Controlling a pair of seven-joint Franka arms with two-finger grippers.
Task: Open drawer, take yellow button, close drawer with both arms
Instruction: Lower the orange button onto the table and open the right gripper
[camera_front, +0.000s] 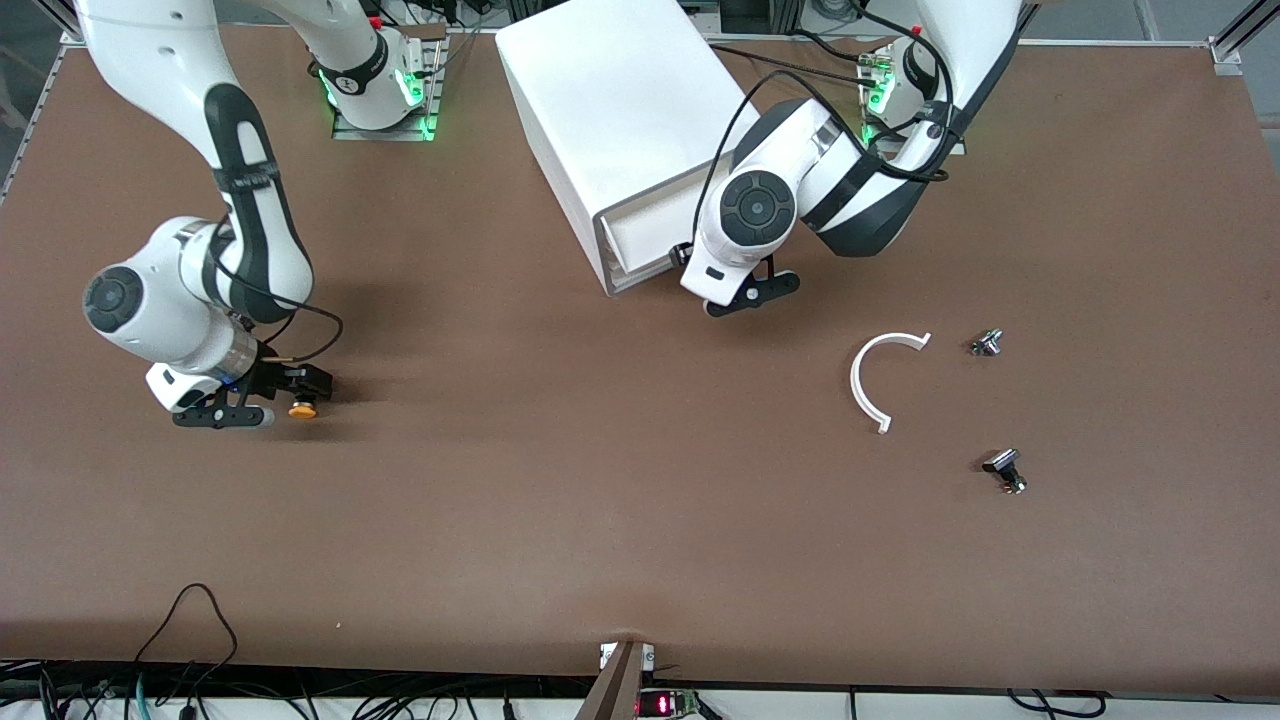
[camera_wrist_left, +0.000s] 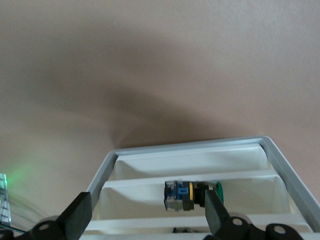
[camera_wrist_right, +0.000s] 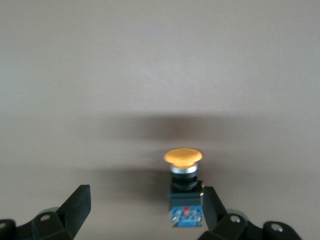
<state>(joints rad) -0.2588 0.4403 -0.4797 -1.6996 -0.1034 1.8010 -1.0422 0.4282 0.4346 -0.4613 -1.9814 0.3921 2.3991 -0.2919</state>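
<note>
Button (camera_wrist_right: 183, 170) lies between the wide right pincer (camera_wrist_right: 145, 207), near the desk's (camera_front: 600, 520) right-arm edge. Left pincer (camera_wrist_left: 147, 212), wide, faces the drawer (camera_wrist_left: 150, 187); you close it next.

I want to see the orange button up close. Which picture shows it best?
The right wrist view: the button sits low, just right of the middle, orange cap and black body clear, beside the open right gripper. The front view shows only a tiny orange dot. The left wrist view misses it.
</note>
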